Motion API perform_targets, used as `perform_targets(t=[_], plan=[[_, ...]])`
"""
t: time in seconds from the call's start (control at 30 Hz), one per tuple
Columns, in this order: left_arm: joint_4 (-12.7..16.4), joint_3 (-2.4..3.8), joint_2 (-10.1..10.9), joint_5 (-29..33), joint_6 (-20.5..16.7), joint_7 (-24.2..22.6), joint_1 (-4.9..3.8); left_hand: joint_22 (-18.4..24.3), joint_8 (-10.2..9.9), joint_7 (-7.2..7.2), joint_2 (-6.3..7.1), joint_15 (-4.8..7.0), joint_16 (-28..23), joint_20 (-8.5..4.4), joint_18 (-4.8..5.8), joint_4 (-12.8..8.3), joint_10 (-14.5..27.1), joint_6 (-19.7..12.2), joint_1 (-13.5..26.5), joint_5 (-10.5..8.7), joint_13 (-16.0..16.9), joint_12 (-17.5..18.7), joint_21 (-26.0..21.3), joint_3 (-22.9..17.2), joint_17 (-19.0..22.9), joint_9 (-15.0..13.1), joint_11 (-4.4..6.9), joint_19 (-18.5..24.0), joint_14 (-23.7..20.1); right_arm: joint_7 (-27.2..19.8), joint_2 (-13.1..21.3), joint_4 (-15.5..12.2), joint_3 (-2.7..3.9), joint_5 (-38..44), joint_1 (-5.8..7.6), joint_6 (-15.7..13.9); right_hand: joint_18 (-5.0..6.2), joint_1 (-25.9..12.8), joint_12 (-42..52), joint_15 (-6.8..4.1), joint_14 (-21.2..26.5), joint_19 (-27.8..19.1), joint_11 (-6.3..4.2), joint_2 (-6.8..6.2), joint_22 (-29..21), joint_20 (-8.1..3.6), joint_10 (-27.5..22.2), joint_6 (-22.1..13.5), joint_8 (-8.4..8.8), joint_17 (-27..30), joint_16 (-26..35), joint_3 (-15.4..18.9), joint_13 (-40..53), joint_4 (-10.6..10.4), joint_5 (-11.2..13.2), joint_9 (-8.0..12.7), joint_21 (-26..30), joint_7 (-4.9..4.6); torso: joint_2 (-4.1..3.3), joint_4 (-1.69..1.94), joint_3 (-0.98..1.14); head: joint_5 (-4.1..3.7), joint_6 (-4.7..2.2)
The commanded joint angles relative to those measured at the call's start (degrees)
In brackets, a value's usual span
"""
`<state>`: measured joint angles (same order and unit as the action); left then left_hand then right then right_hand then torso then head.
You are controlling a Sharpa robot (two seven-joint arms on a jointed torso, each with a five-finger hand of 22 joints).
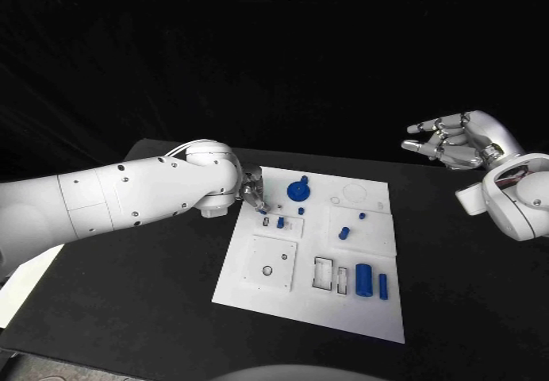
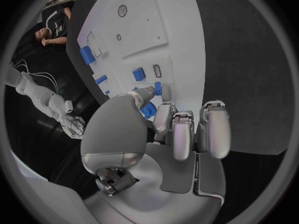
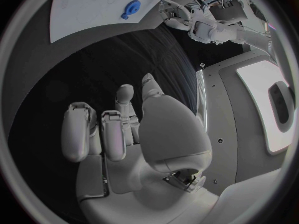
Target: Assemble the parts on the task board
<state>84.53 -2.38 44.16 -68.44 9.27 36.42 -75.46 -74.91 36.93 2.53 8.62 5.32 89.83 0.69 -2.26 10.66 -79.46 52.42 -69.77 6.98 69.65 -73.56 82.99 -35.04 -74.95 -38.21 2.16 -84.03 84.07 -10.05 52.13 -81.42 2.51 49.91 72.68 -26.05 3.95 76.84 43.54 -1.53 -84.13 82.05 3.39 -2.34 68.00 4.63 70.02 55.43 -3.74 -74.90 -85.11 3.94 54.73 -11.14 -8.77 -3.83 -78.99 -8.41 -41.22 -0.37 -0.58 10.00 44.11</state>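
Note:
The white task board (image 1: 258,290) lies in the middle of the black table. My left hand (image 1: 254,197) is low over its far left corner; thumb and a finger (image 2: 165,97) meet on a small blue part (image 2: 157,88), and the other fingers are curled. Just beyond sits a small blue part (image 1: 282,223) beside a slot. A round blue part (image 1: 297,190) sits at the far edge. Two blue cylinders (image 1: 364,279) lie near the front right. My right hand (image 1: 452,139) hangs raised off the board's far right, fingers loosely bent, holding nothing (image 3: 124,134).
Small blue parts (image 1: 344,232) stand in the board's middle right. A square plate with a round hole (image 1: 272,258) and two rectangular slots (image 1: 332,274) fill the near part. Bare black table (image 1: 469,302) surrounds the board.

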Motion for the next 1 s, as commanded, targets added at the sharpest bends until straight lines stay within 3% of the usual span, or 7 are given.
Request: perform_targets(t=[0.03, 0.3, 1.0], plan=[[0.5, 0.01, 0.0, -4.1, -1.2, 0.1, 0.44, -5.7, 0.3, -0.69, -0.31, 0.17, 0.2, -0.04, 0.11, -6.6, -0.3, 0.5, 0.5, -0.16, 0.1, -0.2, 0.3, -7.0, -15.1, -0.1, 0.09, -2.8, 5.9, -0.2, -0.1, 0.0, 0.01, 0.0, -0.1, 0.6, 0.41, 0.2, -0.2, 0.33, -4.3, -0.6, -0.14, 0.11, -0.1, 0.02, -0.4, -0.1, -0.18, -8.6, 0.3, 0.3, -0.1, 0.0, -0.2, -0.1, 0.4, 0.1, -0.12, -0.09, -0.07, 0.05, 0.14], [1.0, 0.01, -0.1, -3.6, -0.1, 0.2, 1.09, -5.8, 0.4, -0.72, -0.3, 0.2, 0.2, -0.06, 0.13, -6.7, -0.4, 0.5, 0.5, -0.18, 0.2, -0.3, 0.3, -7.2, -15.1, -0.1, 0.12, -2.8, 5.9, -0.3, -0.2, 0.0, 0.01, -0.1, -0.2, 0.7, 0.41, 0.2, -0.2, 0.33, -4.3, -0.6, -0.14, 0.11, -0.1, 0.02, -0.4, -0.1, -0.18, -8.6, 0.3, 0.3, -0.1, 0.0, -0.2, -0.1, 0.4, 0.1, -0.06, -0.01, 0.07, -0.09, 0.51], [0.9, 0.0, -0.7, -2.3, 4.3, 0.6, 1.3, -5.9, 0.7, -0.77, -0.26, 0.23, 0.2, -0.11, 0.15, -6.6, -0.3, 0.5, 0.9, -0.24, 0.1, -0.3, 0.4, -7.4, -15.1, -0.3, 0.16, -2.9, 5.9, -0.3, -0.2, -0.1, 0.01, -0.2, -0.23, 0.9, 0.41, 0.2, -0.2, 0.33, -4.3, -0.6, -0.14, 0.11, -0.1, 0.02, -0.4, -0.1, -0.18, -8.6, 0.3, 0.3, -0.1, 0.0, -0.2, -0.1, 0.4, 0.1, -0.07, -0.03, 0.03, -0.09, 1.04]])
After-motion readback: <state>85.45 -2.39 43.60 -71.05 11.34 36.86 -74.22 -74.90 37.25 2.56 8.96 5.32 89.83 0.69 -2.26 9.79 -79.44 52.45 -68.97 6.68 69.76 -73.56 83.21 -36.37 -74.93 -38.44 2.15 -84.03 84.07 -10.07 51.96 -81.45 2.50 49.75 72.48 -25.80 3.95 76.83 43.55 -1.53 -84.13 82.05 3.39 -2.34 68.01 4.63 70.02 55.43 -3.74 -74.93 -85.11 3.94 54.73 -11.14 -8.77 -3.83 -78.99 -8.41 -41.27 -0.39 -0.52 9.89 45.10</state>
